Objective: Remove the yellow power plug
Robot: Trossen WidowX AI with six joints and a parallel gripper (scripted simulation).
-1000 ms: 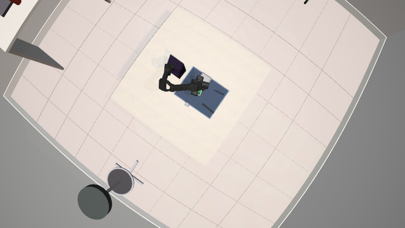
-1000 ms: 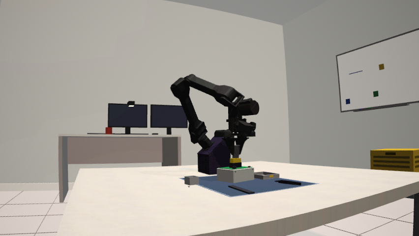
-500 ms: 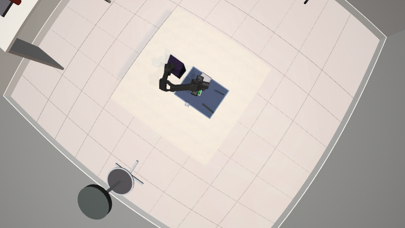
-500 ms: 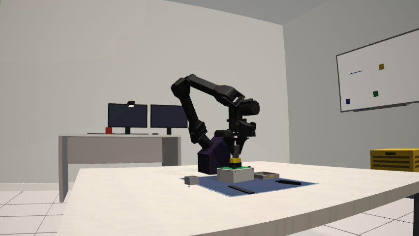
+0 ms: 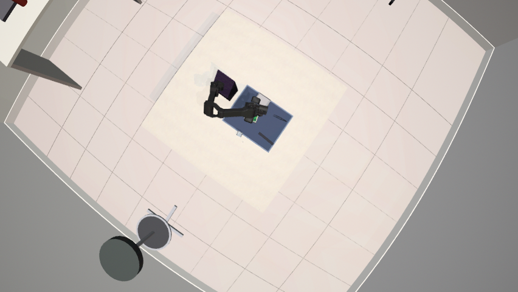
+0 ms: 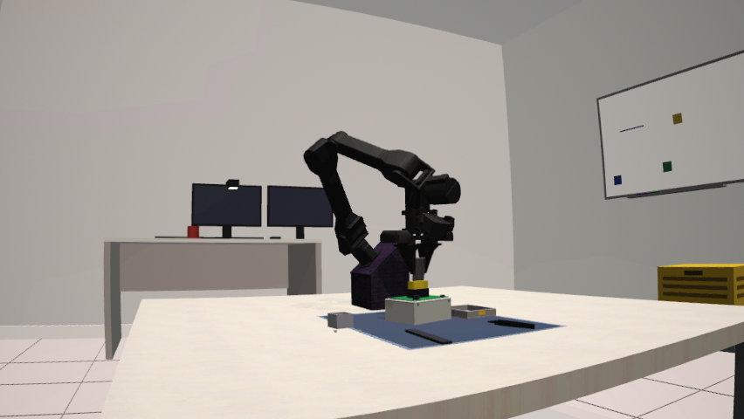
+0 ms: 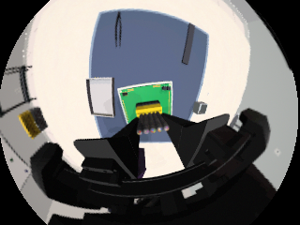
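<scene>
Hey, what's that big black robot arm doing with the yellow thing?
The robot arm is working on a yellow power plug. Its jaws are closed on the plug, or on the bundle of wires on top; I can't tell exactly which. The plug sits in its socket on the green circuit board. The grey tray beside it has no plug in it.

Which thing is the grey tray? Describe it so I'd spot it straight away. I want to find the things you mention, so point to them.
Find the blue mat (image 5: 250, 128) (image 6: 380, 333) (image 7: 150, 47) on the pale table. On it, beside the white box topped with green, sits a shallow tray (image 5: 268, 97) (image 6: 465, 314) (image 7: 112, 105). Unlike the small grey block, it's open, with a raised rim.
</scene>
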